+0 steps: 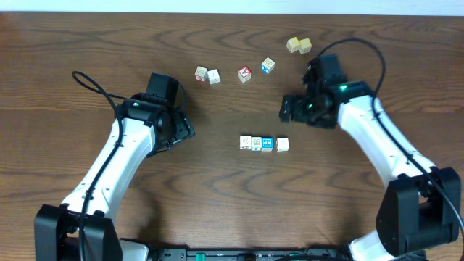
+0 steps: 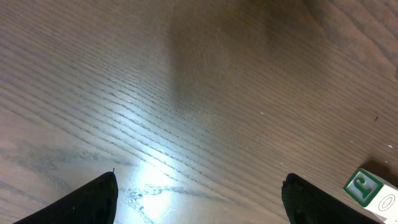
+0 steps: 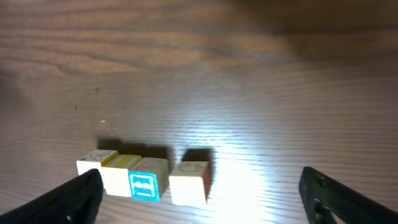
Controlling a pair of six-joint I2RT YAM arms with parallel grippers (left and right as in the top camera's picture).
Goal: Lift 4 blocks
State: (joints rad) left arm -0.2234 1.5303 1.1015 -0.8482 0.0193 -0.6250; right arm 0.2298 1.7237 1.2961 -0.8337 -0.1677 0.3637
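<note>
At the middle of the tabletop (image 1: pixel 217 203) the four blocks (image 1: pixel 262 143) lie in a row whose long axis runs side to side, three touching and the right-end block (image 1: pixel 283 144) just apart. The right claw (image 1: pixel 288 109) hangs near that end, on its far side, closer than the left claw (image 1: pixel 187 131), which stands off the row's left end. Both claws gape wide and hold nothing. In the right wrist view the row lies ahead, toward the left finger (image 3: pixel 81 198).
</note>
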